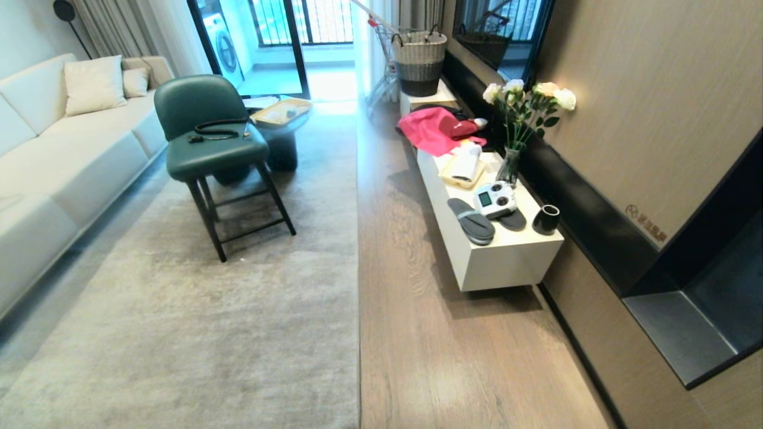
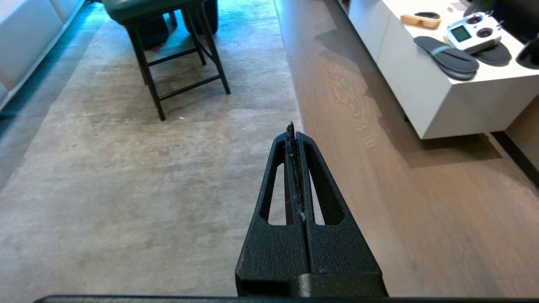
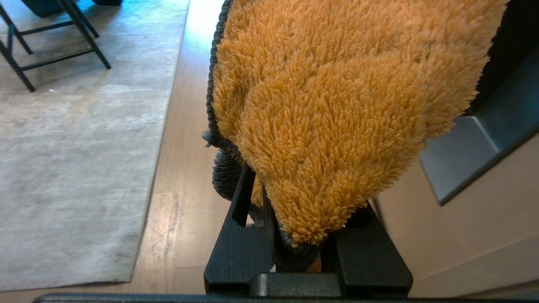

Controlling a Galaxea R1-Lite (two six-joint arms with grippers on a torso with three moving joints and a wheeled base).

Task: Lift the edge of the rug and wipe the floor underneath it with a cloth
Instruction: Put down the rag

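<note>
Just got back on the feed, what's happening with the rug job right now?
The right gripper is shut on the orange cloth, held up off the wooden floor. The left gripper is shut and empty, hanging above the rug edge. The rug lies flat, nothing lifted or wiped yet. Neither arm shows in the head view, which looks down the room past a green chair and a white bench.
</note>
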